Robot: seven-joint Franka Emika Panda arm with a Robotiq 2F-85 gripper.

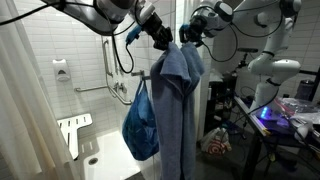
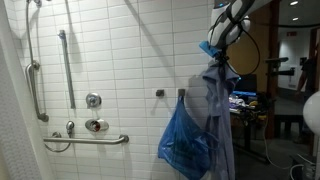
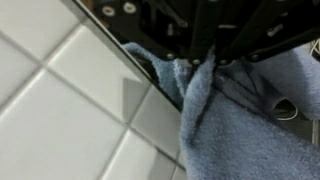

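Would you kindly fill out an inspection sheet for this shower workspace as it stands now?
Surface: white tiled wall; white shower floor.
Job's things: blue towel hangs down, bunched at its top in the gripper; blue bag hangs close beside it.
Clutter: loose things on the lab desk and on the floor near it.
Grippers: gripper shut on the towel's top edge.
Cables: black cables loop behind the arm.
Surroundings: grab bars, shower valve, slotted white seat, lab desk with lit screens.

towel (image 3: pixel 235 130): blue terry cloth, matt, nubbly (loops show in the wrist view)
bag (image 2: pixel 185 145): thin blue plastic, crinkled, faintly shiny
wall tiles (image 2: pixel 120 50): white, glossy, smooth
grab bar (image 2: pixel 67 70): polished metal
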